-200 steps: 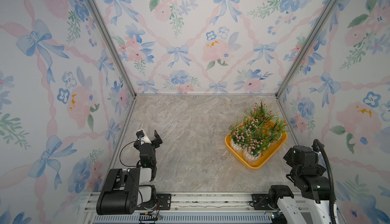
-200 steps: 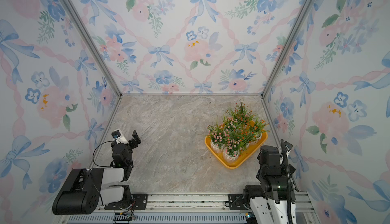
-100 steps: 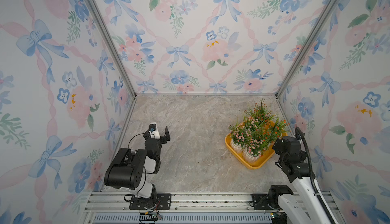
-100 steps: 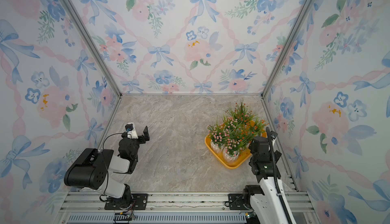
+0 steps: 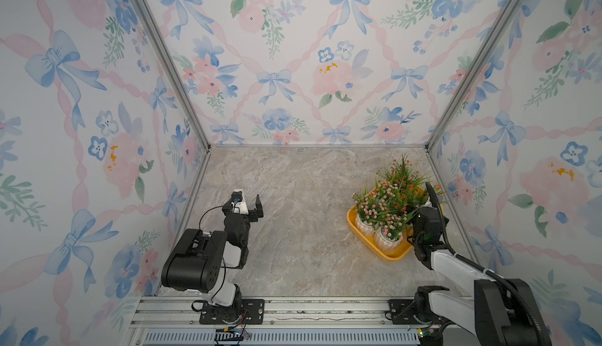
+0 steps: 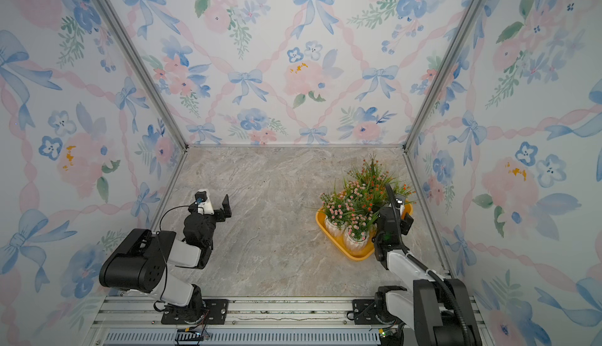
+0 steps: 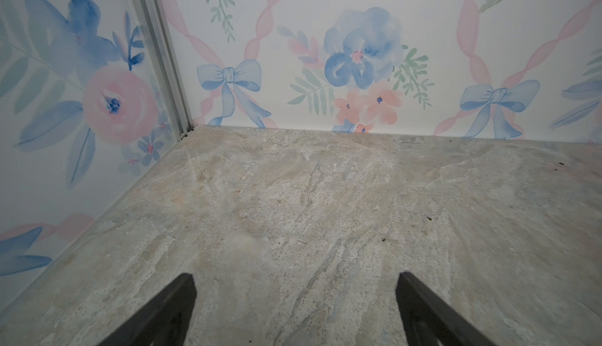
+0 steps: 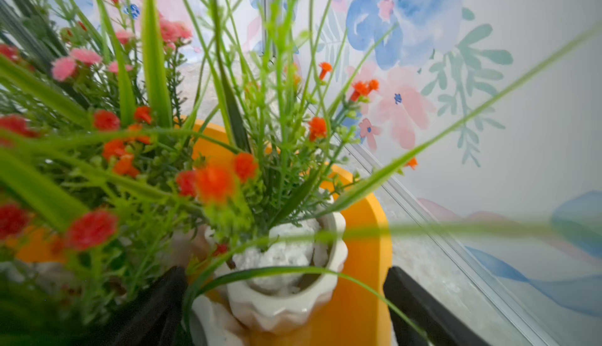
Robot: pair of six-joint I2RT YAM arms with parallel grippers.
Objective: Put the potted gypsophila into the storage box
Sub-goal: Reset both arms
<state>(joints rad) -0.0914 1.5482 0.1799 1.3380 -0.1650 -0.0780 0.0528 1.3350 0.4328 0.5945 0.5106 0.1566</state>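
Several potted gypsophila (image 5: 387, 199), white ribbed pots, pink or orange-red blooms, fill the storage box (image 5: 391, 255); left tool (image 7: 294, 282) and right tool (image 8: 285, 272) both released.

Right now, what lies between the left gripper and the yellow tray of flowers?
Nothing: bare marble-patterned tabletop separates the left gripper from the yellow storage box, in both top views.

The potted gypsophila (image 6: 358, 204) clustered upright inside the yellow-orange storage box (image 6: 358, 256)
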